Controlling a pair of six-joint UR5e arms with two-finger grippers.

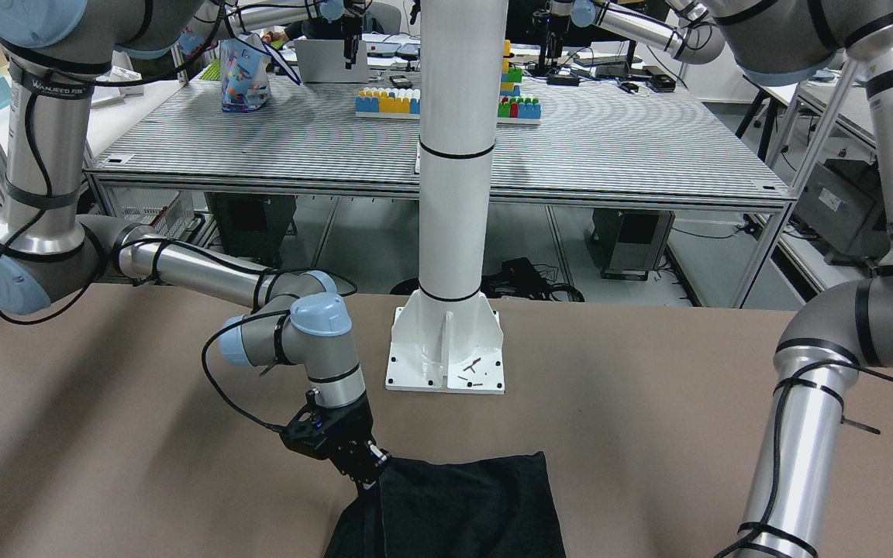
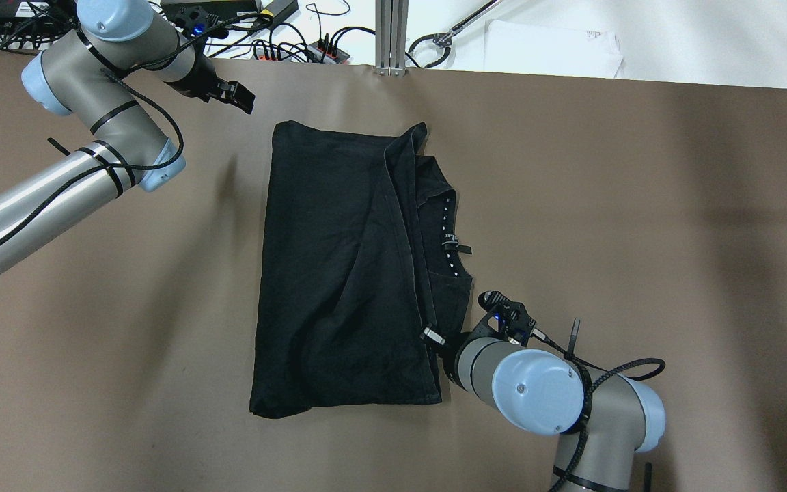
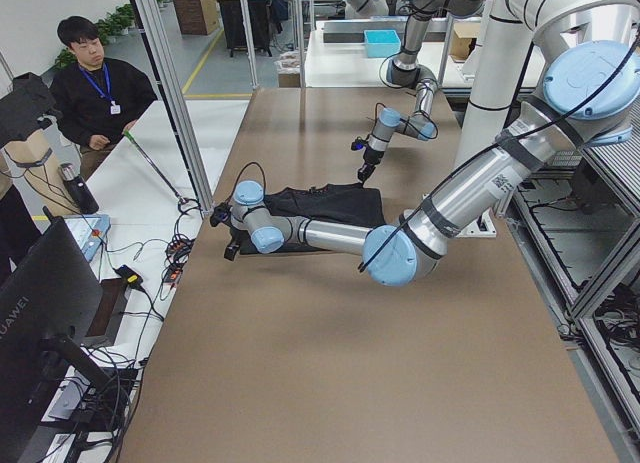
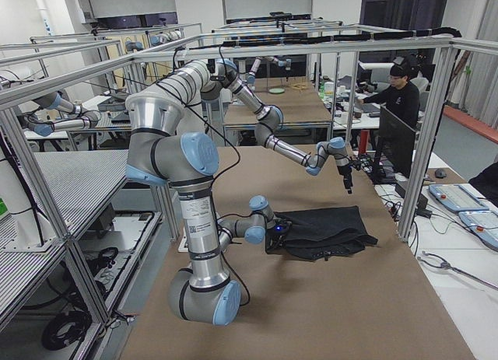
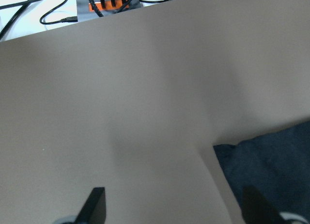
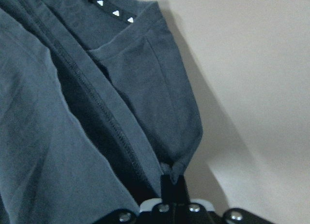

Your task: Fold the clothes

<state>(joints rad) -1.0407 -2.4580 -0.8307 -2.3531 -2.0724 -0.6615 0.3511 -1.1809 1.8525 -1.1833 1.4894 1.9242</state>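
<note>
A: Overhead first: where is the black garment (image 2: 339,273)?

B: It lies flat mid-worktop (image 2: 639,205), reaching close to the far edge. One side flap is folded in over it, and the collar (image 2: 451,236) shows along its right side. The right gripper (image 2: 436,337) is at that side's near corner. The left gripper (image 2: 233,96) hangs over bare tabletop just off the garment's far left corner.

A: And from across the table?

B: Only the right gripper shows there, down at the cloth's corner in front of the white pillar (image 1: 454,194). The cloth rises a little to meet it.

A: The two end views?

B: One gripper is down at the cloth's corner, the other hangs open over bare tabletop. The garment lies between them, and an operator (image 3: 95,83) stands beyond the far edge.

A: The left wrist camera?

B: Its fingers (image 5: 97,207) are spread wide with nothing between them. A corner of cloth shows low on the right.

A: The right wrist camera?

B: The jaws are pinched tight on the shoulder corner by the collar, next to the stitched flap edge.

A: So how should the fold go?

B: Probably the held corner gets let go about where it is. One corner alone would likely skew the cloth, so for the fold each gripper should take a corner of the same edge first. Both should then rise together, just enough to clear the lower layers. They should keep the cloth taut, travel low, and lay it edge to edge before letting go
</note>
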